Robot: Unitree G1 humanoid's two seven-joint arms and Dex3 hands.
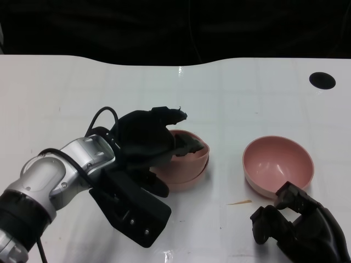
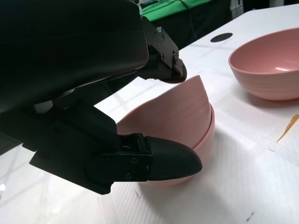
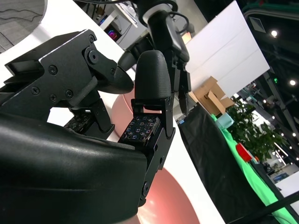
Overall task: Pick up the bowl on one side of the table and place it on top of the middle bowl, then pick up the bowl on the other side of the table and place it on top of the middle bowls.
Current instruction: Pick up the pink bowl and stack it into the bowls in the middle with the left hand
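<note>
At the middle of the white table (image 1: pixel 66 93), the left hand (image 1: pixel 148 143) is open at a pink upper bowl (image 2: pixel 180 109) nested tilted in the middle bowl (image 2: pixel 205 135). The right bowl (image 1: pixel 278 164) sits right; just nearer, the right hand (image 1: pixel 296 222) holds nothing, fingers loosely curled.

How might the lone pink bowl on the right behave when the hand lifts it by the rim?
The round pink plastic-looking bowl probably stays stiff and feels light. Its glossy surface may slip against the right hand. Its curved underside could rock if nudged.
</note>
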